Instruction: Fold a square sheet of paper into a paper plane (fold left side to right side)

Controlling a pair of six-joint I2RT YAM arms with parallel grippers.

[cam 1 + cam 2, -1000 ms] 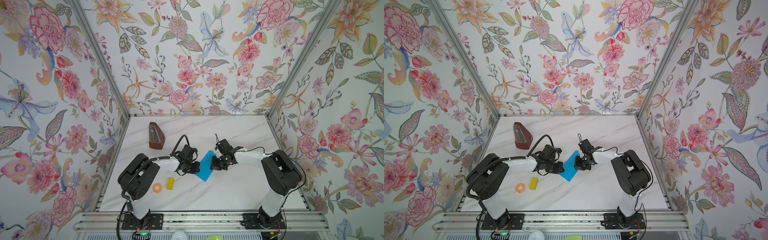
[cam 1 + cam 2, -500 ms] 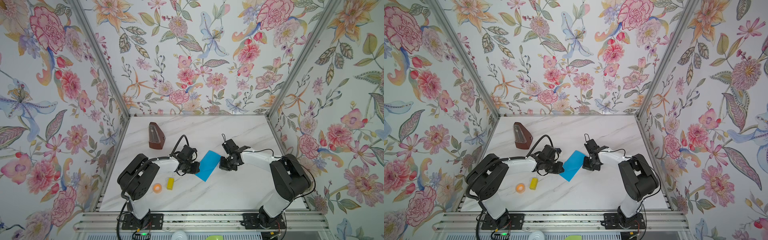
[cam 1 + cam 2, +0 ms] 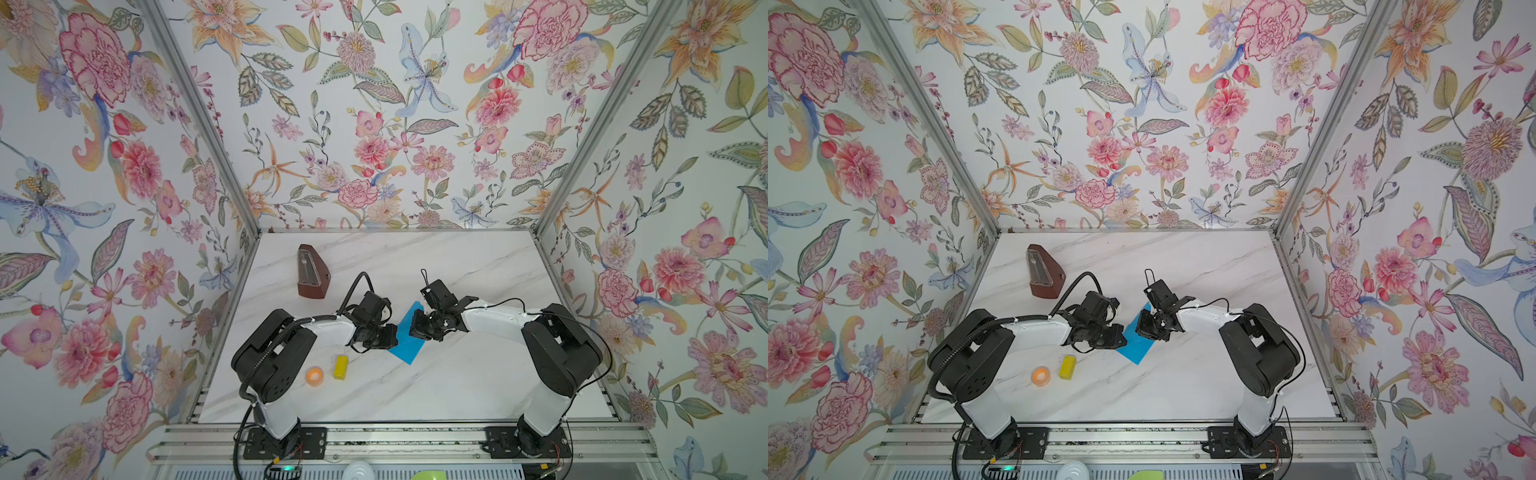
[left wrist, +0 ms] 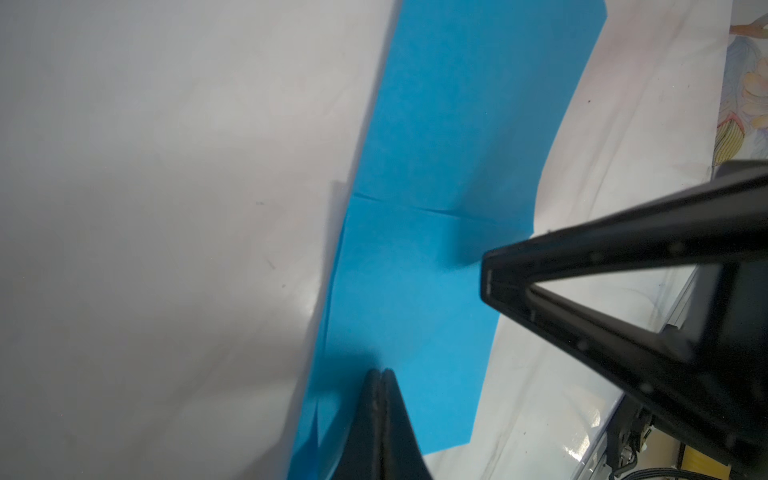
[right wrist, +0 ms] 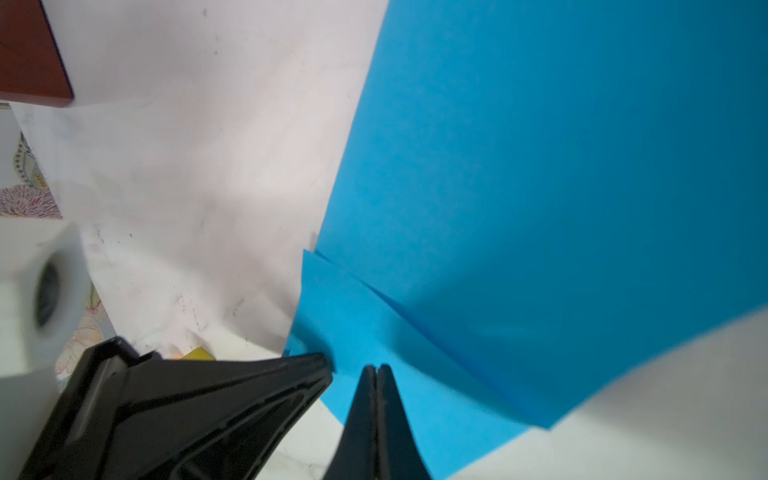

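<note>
With both grippers meeting over it, the blue sheet of paper [image 3: 409, 338] lies on the marble table [image 3: 457, 382], folded to a narrow strip. In both top views it sits right of the brown metronome [image 3: 311, 272] and nearer the arm bases than it. The left gripper [image 4: 380, 374] has its fingertips pressed together with nothing between them, at the strip's edge on the metronome's side. The right gripper [image 5: 376, 370] is likewise closed on nothing, over the side away from the metronome. Whether either tip touches the paper is unclear. A short crease crosses the strip. A yellow block [image 3: 340, 367] and an orange ring [image 3: 314, 375] lie nearer the bases than the metronome, apart from the paper.
</note>
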